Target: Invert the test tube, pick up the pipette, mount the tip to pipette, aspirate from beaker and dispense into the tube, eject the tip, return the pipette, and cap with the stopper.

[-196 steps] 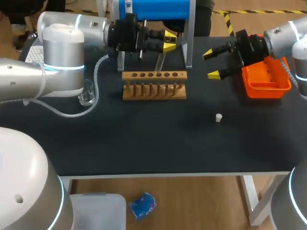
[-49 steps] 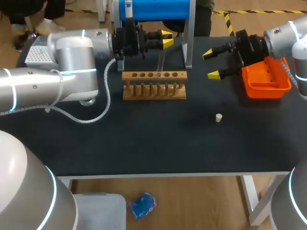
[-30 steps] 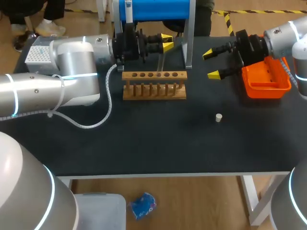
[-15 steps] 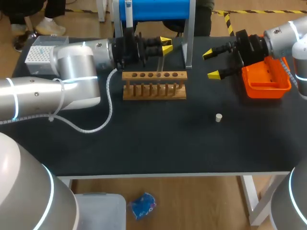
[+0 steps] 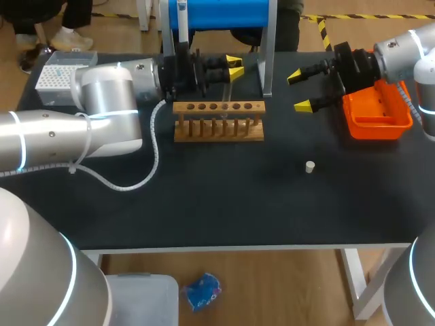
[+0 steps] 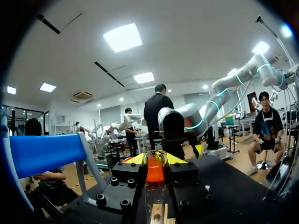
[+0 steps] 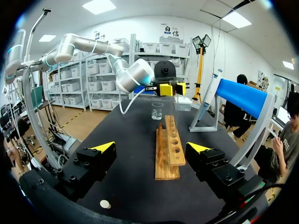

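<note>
My left gripper (image 5: 234, 65) is clamped on the tube (image 6: 155, 170). The tube sits between its fingers and stands straight up and down, with its low end at the rack (image 5: 217, 121) just under the gripper, and I cannot tell which end is the mouth. I think the tube is thin glass, so it will be light, stiff, slippery and easy to break, and a soft squeeze near its middle feels safest. My right gripper (image 5: 304, 90) has its fingers wide apart, holds nothing, and is well off to the side.
</note>
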